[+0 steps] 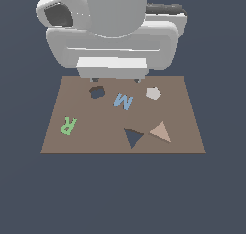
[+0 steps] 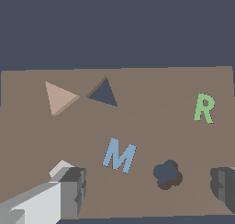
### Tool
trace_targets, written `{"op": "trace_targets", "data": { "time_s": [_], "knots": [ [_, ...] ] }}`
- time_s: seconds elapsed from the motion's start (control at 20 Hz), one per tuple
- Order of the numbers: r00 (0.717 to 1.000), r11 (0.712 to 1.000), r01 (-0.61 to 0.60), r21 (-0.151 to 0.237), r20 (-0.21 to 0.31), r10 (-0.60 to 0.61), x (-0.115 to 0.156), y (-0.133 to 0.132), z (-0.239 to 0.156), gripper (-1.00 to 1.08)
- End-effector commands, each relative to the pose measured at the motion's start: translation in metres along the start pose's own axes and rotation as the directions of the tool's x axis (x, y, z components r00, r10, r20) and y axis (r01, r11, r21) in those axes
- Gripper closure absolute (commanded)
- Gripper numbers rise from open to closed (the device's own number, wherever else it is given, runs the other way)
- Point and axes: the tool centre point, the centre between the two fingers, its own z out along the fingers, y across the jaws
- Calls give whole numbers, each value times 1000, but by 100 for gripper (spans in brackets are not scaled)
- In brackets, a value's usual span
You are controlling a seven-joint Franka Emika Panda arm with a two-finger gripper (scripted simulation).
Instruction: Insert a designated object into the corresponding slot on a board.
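Tan-pink triangle (image 1: 161, 132) flat on board (image 1: 86, 142) — apex toward the arm

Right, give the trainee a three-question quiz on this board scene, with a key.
1. True or false: the tan triangle piece already sits inside the triangular slot.
2. Which loose piece lies between the clover-shaped hole and the whitish pentagon in the exterior view? A) green R B) blue M C) tan triangle
3. Fill in: the end effector hangs with its fingers apart and holds ____.

Key: 1 false, it lies on the board beside the slot; 2 B; 3 nothing.
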Motion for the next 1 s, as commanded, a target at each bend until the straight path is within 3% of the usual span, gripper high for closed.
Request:
{"op": "trace_targets", "data": {
  "time_s": [0.0, 0.6, 0.95],
  "knots": [
    [1000, 1000, 0, 0, 0, 0, 0, 0, 0, -92],
    [994, 994, 111, 4, 3, -111, 12, -9, 14, -92],
    [959, 959, 285, 12, 8, -285, 30, -25, 37, -92]
  ]
}}
